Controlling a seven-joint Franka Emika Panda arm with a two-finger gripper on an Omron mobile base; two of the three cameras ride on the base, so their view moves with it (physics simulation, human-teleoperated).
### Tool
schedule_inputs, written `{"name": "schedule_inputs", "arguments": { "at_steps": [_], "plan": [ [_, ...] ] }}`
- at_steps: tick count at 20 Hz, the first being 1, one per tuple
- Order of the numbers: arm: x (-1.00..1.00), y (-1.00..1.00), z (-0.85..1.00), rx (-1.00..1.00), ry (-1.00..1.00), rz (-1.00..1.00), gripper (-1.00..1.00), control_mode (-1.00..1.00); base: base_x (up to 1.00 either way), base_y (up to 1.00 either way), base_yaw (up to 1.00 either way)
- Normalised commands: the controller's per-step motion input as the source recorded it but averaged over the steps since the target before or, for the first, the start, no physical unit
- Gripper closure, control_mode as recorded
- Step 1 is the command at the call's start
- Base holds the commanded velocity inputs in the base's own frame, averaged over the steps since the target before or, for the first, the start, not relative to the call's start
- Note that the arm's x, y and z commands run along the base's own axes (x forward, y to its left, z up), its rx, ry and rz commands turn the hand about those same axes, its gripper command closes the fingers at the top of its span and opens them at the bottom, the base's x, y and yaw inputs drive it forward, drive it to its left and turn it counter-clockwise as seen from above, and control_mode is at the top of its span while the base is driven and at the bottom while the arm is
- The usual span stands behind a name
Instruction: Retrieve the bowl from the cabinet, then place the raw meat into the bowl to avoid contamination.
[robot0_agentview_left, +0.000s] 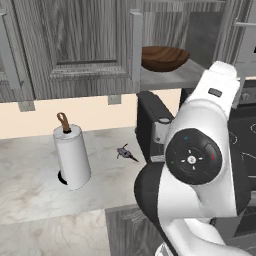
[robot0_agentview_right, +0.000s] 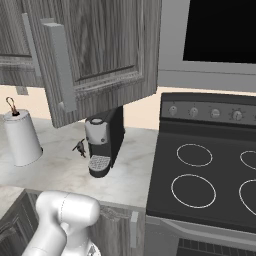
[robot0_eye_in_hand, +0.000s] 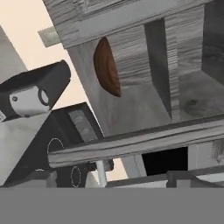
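The dark-brown wooden bowl (robot0_agentview_left: 165, 57) sits on the inner shelf of the open grey cabinet (robot0_agentview_left: 75, 45). In the hand view the bowl (robot0_eye_in_hand: 107, 65) appears edge-on inside the cabinet (robot0_eye_in_hand: 183, 83), well ahead of my gripper (robot0_eye_in_hand: 113, 178). The two dark fingertips stand wide apart and open, with nothing between them. One of the cabinet's wood-grained edges (robot0_eye_in_hand: 131, 146) crosses just in front of the hand. The raw meat (robot0_agentview_left: 126, 153) is a tiny dark lump on the counter left of the coffee machine, and the raw meat (robot0_agentview_right: 79, 147) lies untouched. The cabinet door (robot0_agentview_right: 100, 50) is swung out over the counter.
A black coffee machine (robot0_agentview_left: 152, 125) stands under the open cabinet. A white paper-towel roll (robot0_agentview_left: 72, 155) stands at the counter's left. The dark stove (robot0_agentview_right: 210, 175) lies to the right, with a microwave (robot0_agentview_right: 220, 40) above it. My white arm (robot0_agentview_left: 200, 160) fills the right of the left base view.
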Motion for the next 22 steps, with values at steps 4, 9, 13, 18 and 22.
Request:
{"name": "schedule_inputs", "arguments": {
  "at_steps": [4,9,13,18,22],
  "plan": [
    [0.39,0.01,-0.05,-0.16,0.09,-0.1,-1.0,-1.0,0.0,0.0,0.0],
    [0.44,0.03,-0.07,-0.07,0.0,-0.12,-1.0,-1.0,0.0,0.0,0.0],
    [0.44,0.01,-0.12,-0.02,0.0,-0.09,-1.0,-1.0,0.0,0.0,0.0],
    [0.34,0.0,-0.11,0.0,0.0,-0.04,-1.0,-1.0,0.0,0.0,0.0],
    [0.09,-0.12,-0.04,0.0,0.0,-0.04,-1.0,-1.0,0.0,0.0,0.0]
  ]
}}
